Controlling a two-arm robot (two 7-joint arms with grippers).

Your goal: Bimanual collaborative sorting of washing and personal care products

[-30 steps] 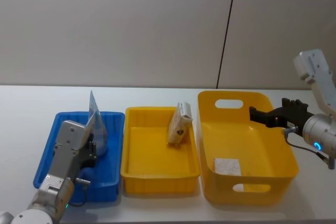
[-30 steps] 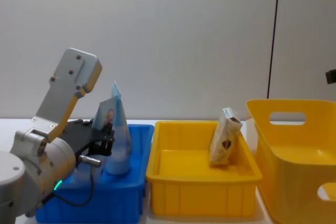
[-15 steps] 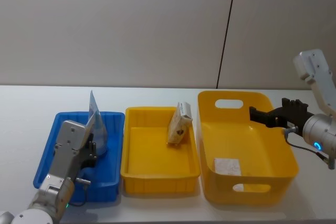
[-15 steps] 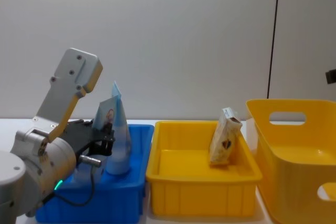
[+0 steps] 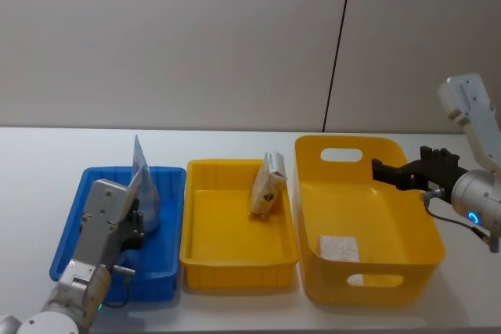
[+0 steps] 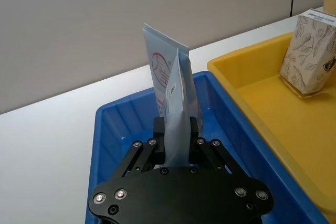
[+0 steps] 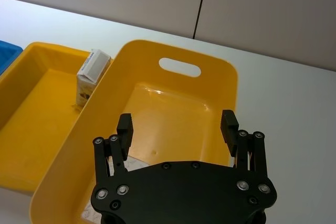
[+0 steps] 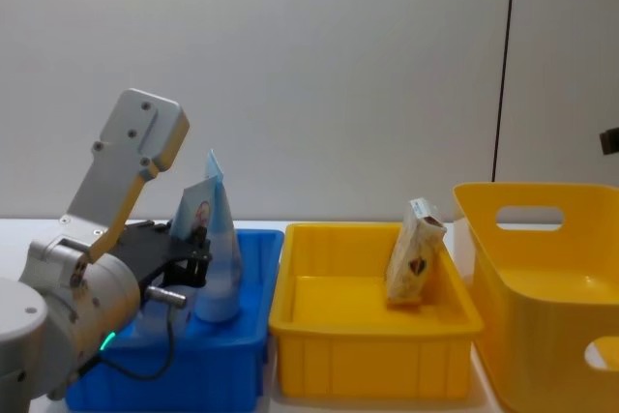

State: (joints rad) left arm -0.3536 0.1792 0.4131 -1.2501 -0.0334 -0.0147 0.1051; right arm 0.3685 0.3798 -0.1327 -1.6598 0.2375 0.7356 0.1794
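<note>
Nearest us, our left gripper sits low in the blue bin. Its jaws are pinched on the middle of a pale pouch that stands upright, long axis vertical, with a second pouch just behind. Farther right, the tan packet leans in the yellow tray. Our right gripper hangs wide open and empty over the deep yellow bin.

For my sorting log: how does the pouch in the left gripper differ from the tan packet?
The pouch stands in the blue bin, clamped by the jaws of the left gripper; the tan packet leans free against a wall of the yellow tray. The pouch tapers to a point; the packet is boxy. Both stand nearly upright.
</note>
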